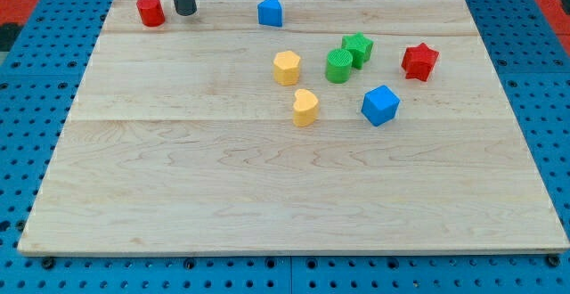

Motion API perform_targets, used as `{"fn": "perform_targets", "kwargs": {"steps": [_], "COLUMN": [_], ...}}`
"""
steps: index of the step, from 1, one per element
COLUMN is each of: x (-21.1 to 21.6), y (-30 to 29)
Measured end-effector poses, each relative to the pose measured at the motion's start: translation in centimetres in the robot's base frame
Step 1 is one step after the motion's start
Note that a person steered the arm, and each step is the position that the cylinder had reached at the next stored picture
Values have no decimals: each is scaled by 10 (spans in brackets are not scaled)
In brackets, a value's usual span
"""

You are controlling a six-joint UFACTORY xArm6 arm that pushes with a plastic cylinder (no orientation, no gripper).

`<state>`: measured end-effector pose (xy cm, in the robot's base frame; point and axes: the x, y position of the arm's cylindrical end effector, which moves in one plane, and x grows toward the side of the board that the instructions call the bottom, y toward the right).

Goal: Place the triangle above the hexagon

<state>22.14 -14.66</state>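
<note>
The blue triangle-like block (270, 11) sits near the board's top edge, a little left of centre. The yellow hexagon (286, 67) lies below it and slightly to the right, apart from it. My tip (184, 12) rests on the board at the top left, just right of a red block (150, 11) and well left of the blue triangle. It touches neither block.
A yellow heart (305, 107) lies below the hexagon. A green round block (338, 65) and a green star (358, 48) touch each other to its right. A red star (419, 61) and a blue cube (380, 104) lie further right on the wooden board (267, 196).
</note>
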Motion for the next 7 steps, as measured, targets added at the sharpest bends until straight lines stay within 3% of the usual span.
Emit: {"fn": "perform_targets", "kwargs": {"steps": [4, 7], "x": [-10, -10], "y": [145, 148]}}
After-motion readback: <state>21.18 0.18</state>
